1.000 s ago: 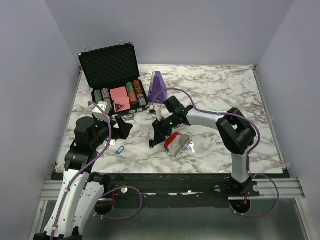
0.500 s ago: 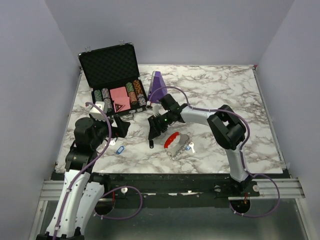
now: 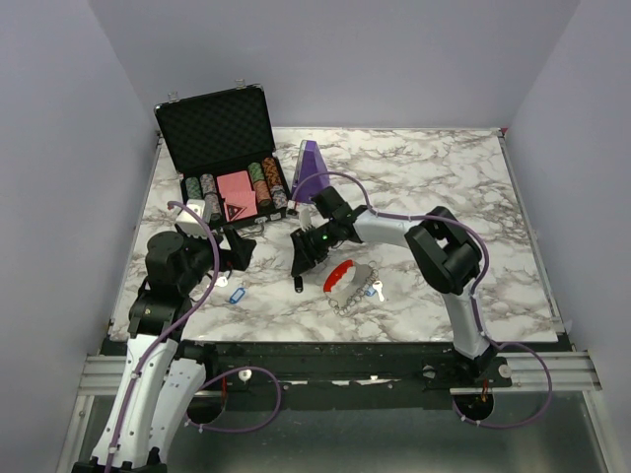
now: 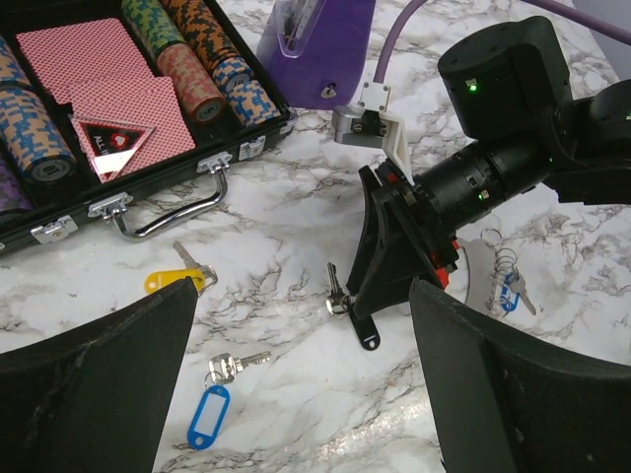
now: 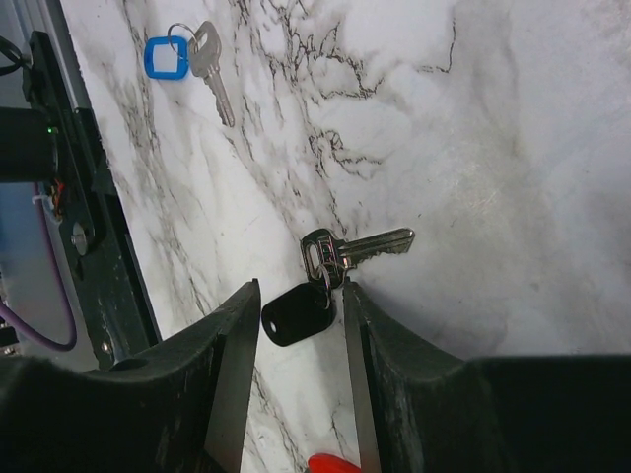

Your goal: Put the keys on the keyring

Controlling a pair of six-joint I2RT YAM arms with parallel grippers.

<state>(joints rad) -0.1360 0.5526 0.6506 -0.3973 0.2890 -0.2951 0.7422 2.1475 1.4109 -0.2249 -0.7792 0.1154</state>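
Note:
A silvery key [image 5: 357, 247] with a black tag [image 5: 296, 315] lies on the marble. My right gripper [image 5: 299, 296] is lowered over it, open, its jaws half narrowed around the tag; one fingertip [image 5: 347, 288] touches the key's small ring. From above, the right gripper [image 3: 300, 266] sits just left of the keyring [image 3: 340, 275], a red arc with a metal chain. A blue-tagged key [image 3: 376, 289] lies at the keyring. Another blue-tagged key [image 4: 208, 415] and a yellow-tagged key [image 4: 177, 279] lie under my open left gripper [image 4: 301, 335], which holds nothing.
An open black case [image 3: 228, 148] with poker chips and cards stands at the back left, its handle [image 4: 163, 212] facing the keys. A purple stand [image 3: 311, 169] is behind the right arm. The table's front edge [image 3: 325, 342] is close below the keyring.
My right gripper's jaws have narrowed and it has shifted slightly left, over the black-tagged key. The left arm has barely moved.

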